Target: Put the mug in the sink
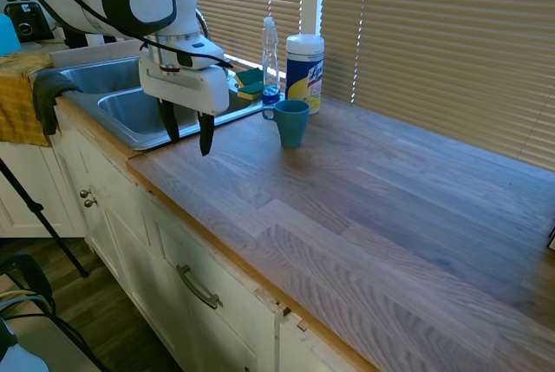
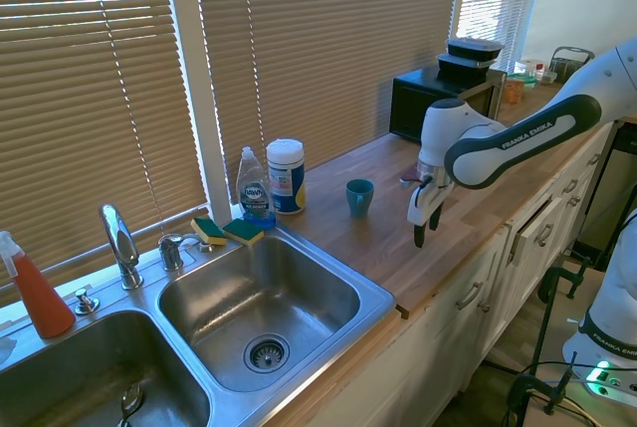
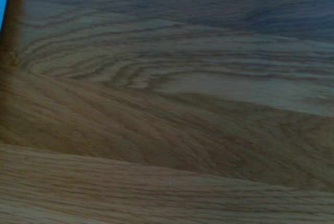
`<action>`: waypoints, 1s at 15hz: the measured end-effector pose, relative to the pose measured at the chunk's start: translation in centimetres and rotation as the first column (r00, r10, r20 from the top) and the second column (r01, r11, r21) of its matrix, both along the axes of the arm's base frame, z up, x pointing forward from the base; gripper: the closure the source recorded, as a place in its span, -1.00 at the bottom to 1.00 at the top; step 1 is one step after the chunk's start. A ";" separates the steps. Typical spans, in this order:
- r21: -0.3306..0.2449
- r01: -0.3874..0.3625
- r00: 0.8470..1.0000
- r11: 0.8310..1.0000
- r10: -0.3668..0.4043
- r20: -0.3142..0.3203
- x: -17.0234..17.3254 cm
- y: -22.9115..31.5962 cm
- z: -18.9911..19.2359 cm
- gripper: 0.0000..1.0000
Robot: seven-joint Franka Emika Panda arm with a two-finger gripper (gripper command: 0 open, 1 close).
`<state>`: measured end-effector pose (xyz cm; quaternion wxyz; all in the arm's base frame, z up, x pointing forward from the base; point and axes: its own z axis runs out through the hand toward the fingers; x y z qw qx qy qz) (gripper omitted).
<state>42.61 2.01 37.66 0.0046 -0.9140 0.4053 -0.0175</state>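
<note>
The mug (image 1: 291, 122) (image 2: 359, 197), a small teal cup with one side handle, stands upright and empty-handed of any grip on the wooden surface (image 1: 373, 207) (image 2: 398, 238), a short way from the sink's edge. Its handle points toward the sink in the first exterior view. Just behind the mug, against the window blinds, stand a white-and-yellow wipes canister (image 1: 304, 72) (image 2: 286, 176) and, beside it, a clear dish-soap bottle (image 1: 270, 58) (image 2: 254, 187) holding a little blue liquid. Two yellow-and-green sponges (image 2: 228, 231) lie on the sink's back rim near the bottle.

The sink (image 1: 130, 112) (image 2: 373, 300) is a stainless steel double basin set into the surface, with a chrome gooseneck faucet (image 2: 119, 244) at the back between the basins. The basin nearer the mug shows only its drain. A red spray bottle (image 2: 35, 293) stands at the sink's far corner.

The gripper (image 1: 186, 133) (image 2: 425, 224) hangs over the surface near its front edge, pointing down, apart from the mug and touching nothing. Its fingers (image 1: 205, 133) are spread wide and hold nothing.

The wrist view shows wood grain of the surface, somewhat blurred, with a thin blue sliver at one edge that cannot be identified.

A black microwave (image 2: 438, 99) stands farther along the surface.
</note>
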 end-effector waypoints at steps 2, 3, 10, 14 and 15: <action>-0.001 -0.001 1.000 1.000 0.001 -0.001 0.0 0.0 0.0 -1.00; -0.003 -0.002 1.000 1.000 0.002 0.001 0.0 0.0 0.0 -1.00; 0.017 0.083 0.992 0.996 -0.084 0.095 3.1 -4.0 5.2 -1.00; 0.051 0.142 0.978 0.989 -0.148 0.149 7.9 -6.9 8.4 -1.00; 0.062 0.154 0.975 0.986 -0.162 0.152 9.6 -7.4 8.4 -1.00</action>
